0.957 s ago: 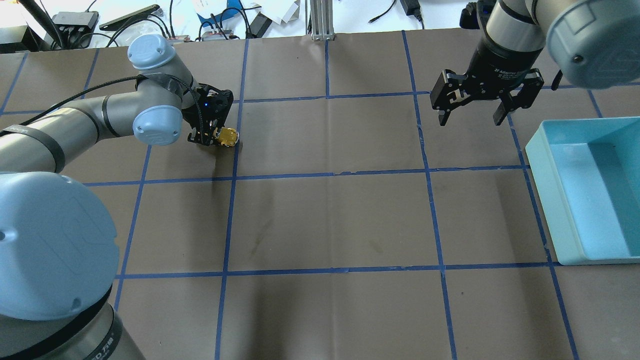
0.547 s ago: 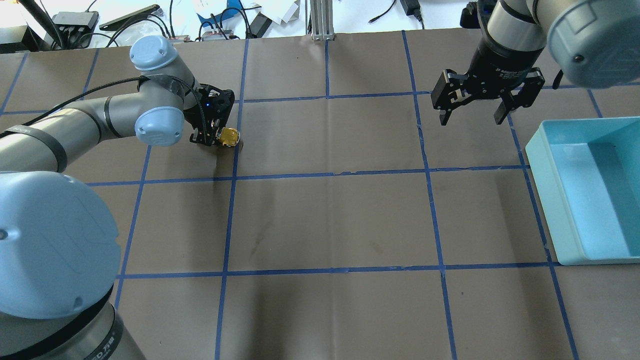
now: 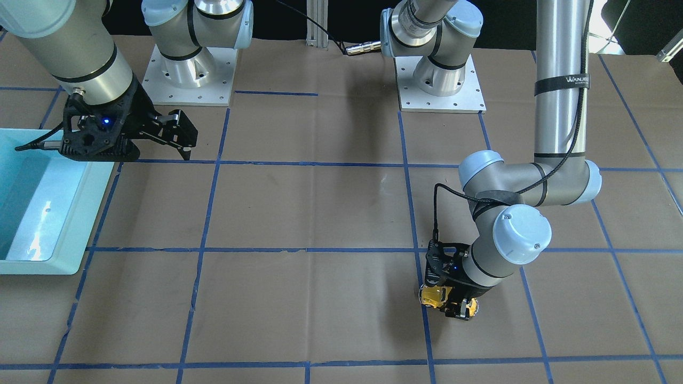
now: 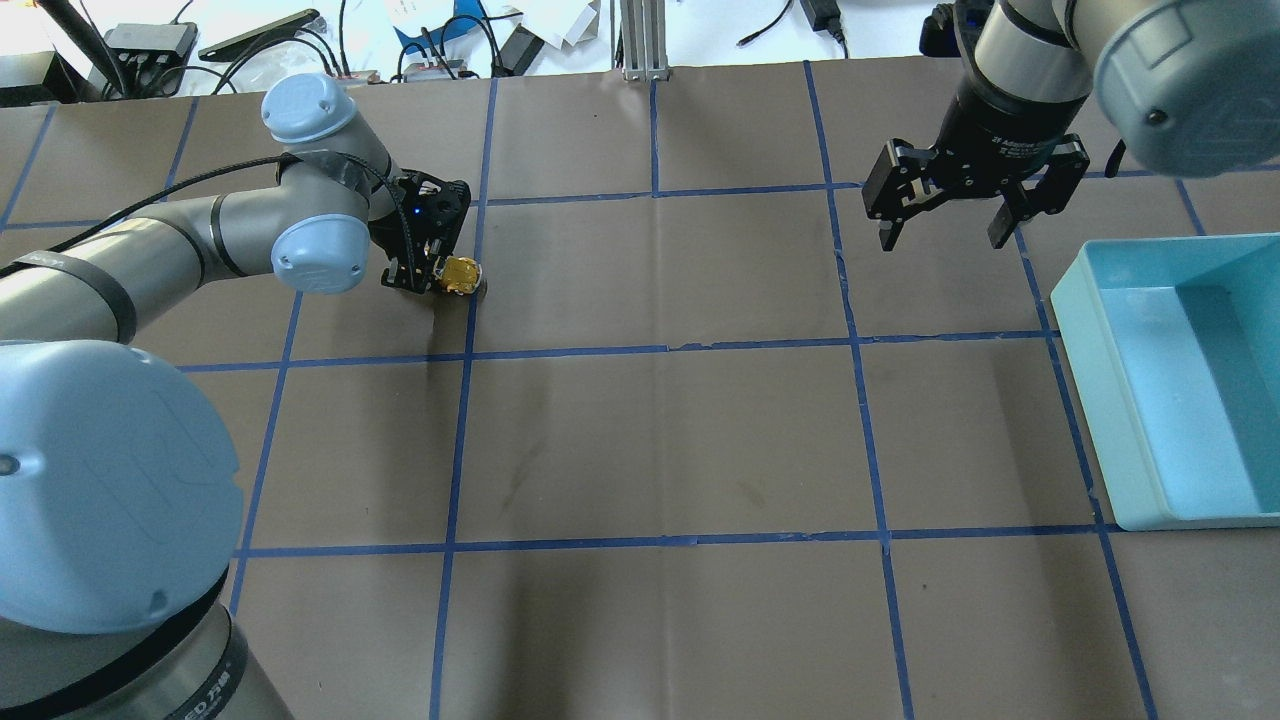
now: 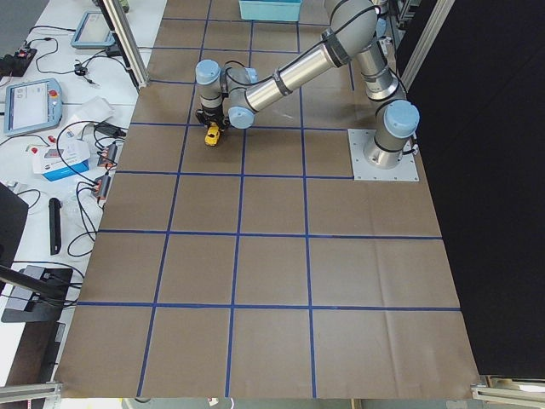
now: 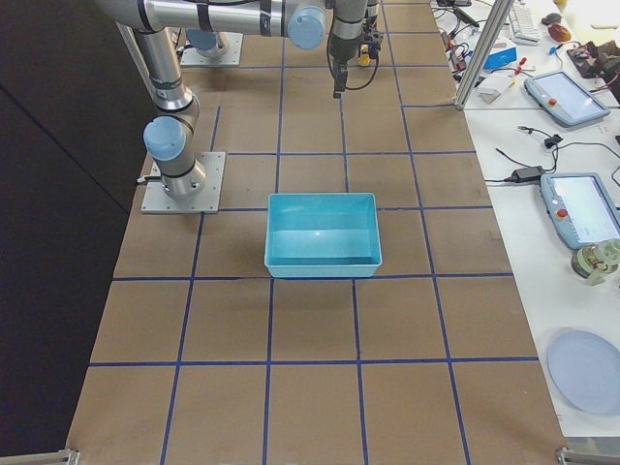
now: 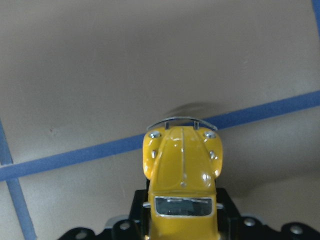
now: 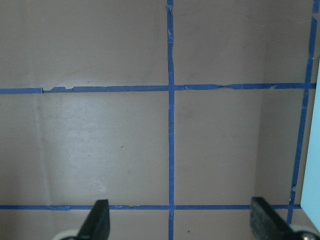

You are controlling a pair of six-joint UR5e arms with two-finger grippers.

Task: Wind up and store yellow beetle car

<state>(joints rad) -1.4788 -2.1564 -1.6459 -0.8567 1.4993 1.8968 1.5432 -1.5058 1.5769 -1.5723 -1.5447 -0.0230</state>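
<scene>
The yellow beetle car (image 4: 460,274) is held in my left gripper (image 4: 432,275) low over the brown table, somewhat left of the middle. It shows in the front view (image 3: 436,295), the left side view (image 5: 211,135), and nose-out in the left wrist view (image 7: 182,175), above a blue tape line. The left gripper (image 3: 451,303) is shut on the car's sides. My right gripper (image 4: 940,228) hangs open and empty above the table at the far right, near the light blue bin (image 4: 1090,330). Its fingertips (image 8: 100,215) show spread in the right wrist view.
Blue tape lines (image 4: 660,350) divide the brown table into squares. The bin (image 3: 32,261) sits at the table's right side, empty (image 6: 323,232). Cables and devices (image 4: 150,45) lie beyond the far edge. The arm bases (image 3: 437,80) stand at the robot's side.
The left arm has barely moved and still holds the car. The right gripper has barely moved.
</scene>
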